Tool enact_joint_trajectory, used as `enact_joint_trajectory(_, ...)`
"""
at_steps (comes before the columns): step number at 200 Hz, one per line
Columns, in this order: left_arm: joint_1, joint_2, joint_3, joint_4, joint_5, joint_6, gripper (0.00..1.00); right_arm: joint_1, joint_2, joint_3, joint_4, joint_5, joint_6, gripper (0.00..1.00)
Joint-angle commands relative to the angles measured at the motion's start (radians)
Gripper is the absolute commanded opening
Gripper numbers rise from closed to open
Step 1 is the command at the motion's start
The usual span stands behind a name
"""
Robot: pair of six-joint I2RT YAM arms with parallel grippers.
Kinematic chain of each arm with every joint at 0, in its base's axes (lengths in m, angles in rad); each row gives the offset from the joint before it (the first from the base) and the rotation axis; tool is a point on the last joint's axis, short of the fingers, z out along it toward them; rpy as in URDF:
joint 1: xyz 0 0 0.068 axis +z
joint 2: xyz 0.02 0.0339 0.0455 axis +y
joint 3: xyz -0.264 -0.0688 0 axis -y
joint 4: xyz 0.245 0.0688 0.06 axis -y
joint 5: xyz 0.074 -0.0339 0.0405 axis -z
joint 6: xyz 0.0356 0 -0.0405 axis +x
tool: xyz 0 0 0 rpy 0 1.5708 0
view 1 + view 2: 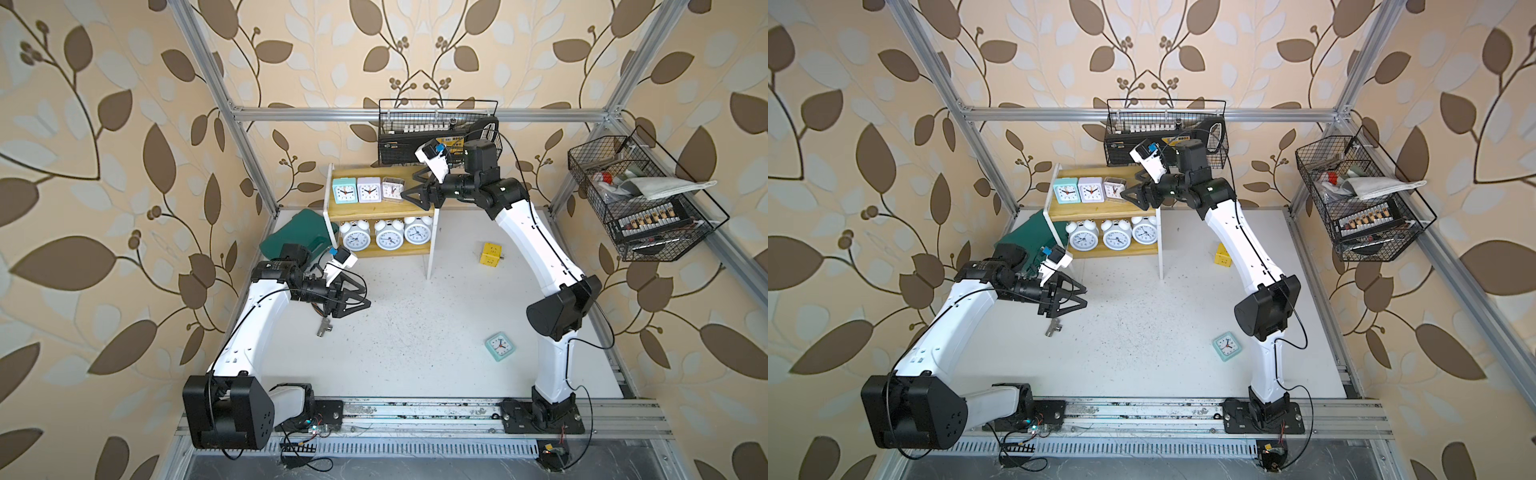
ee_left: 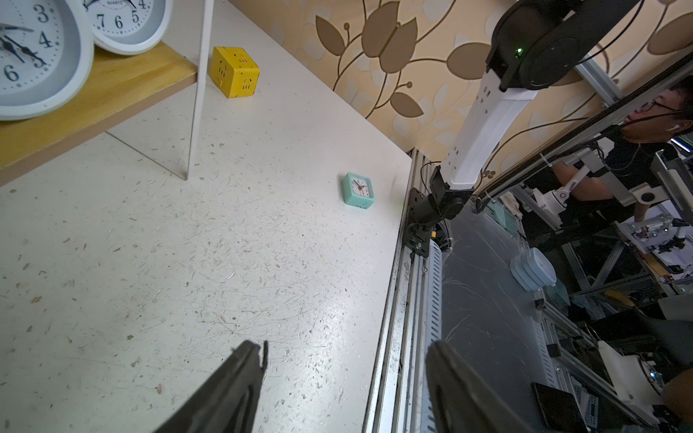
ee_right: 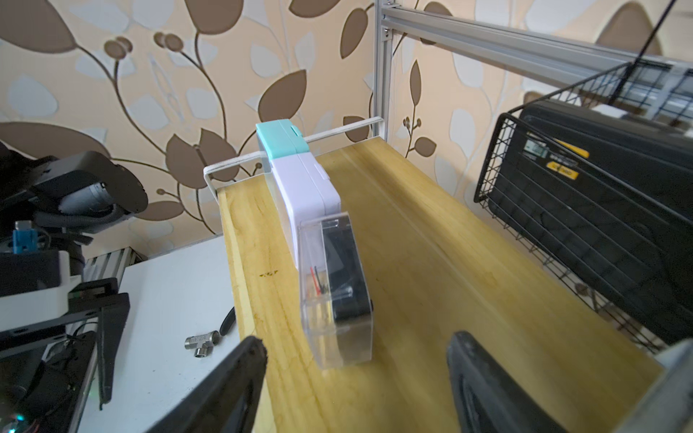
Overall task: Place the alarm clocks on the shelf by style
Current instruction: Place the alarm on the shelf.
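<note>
right gripper (image 3: 358,346) gapes open just beside the clear-cased square clock (image 3: 337,292), upright on the shelf (image 3: 450,262) top board; i'd back straight out without brushing it. left gripper (image 2: 347,348) open, empty; 1 mint-green clock (image 1: 500,346) waits on the table (image 1: 415,332)

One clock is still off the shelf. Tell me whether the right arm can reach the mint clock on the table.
Probably yes: the right gripper stands open and empty by the shelf, and the mint clock lies on bare table near that arm's base.
</note>
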Motion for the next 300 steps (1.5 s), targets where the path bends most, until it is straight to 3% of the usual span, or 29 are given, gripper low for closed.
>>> enact_joint_trajectory(1, 0.011, -0.016, -0.001, -0.017, 0.043, 0.015, 0.73, -0.007, -0.134, -0.141, 0.106, 0.140, 0.117, 0.79)
enact_joint_trajectory(54, 0.011, -0.004, -0.008, 0.048, -0.022, -0.065, 0.73, -0.038, -0.420, -0.576, 0.225, 0.415, 0.320, 0.85)
enact_joint_trajectory(103, 0.011, 0.011, -0.001, 0.050, -0.030, -0.081, 0.73, -0.050, -0.568, -0.790, 0.016, 0.588, 0.428, 0.85)
enact_joint_trajectory(156, 0.011, 0.025, 0.007, 0.042, -0.030, -0.082, 0.73, -0.050, -0.680, -1.046, -0.131, 0.642, 0.563, 0.83)
enact_joint_trajectory(165, 0.011, 0.027, 0.007, 0.042, -0.029, -0.081, 0.73, -0.047, -0.702, -1.094, -0.148, 0.647, 0.590, 0.98)
enact_joint_trajectory(183, 0.011, 0.034, 0.010, 0.040, -0.030, -0.079, 0.73, -0.037, -0.741, -1.189, -0.166, 0.649, 0.628, 0.99)
enact_joint_trajectory(221, 0.011, 0.050, 0.015, 0.037, -0.023, -0.077, 0.73, 0.013, -0.768, -1.350, -0.178, 0.704, 0.686, 0.99)
enact_joint_trajectory(300, 0.011, 0.059, 0.016, 0.036, -0.026, -0.077, 0.74, 0.104, -0.709, -1.511, -0.286, 0.865, 0.824, 0.99)
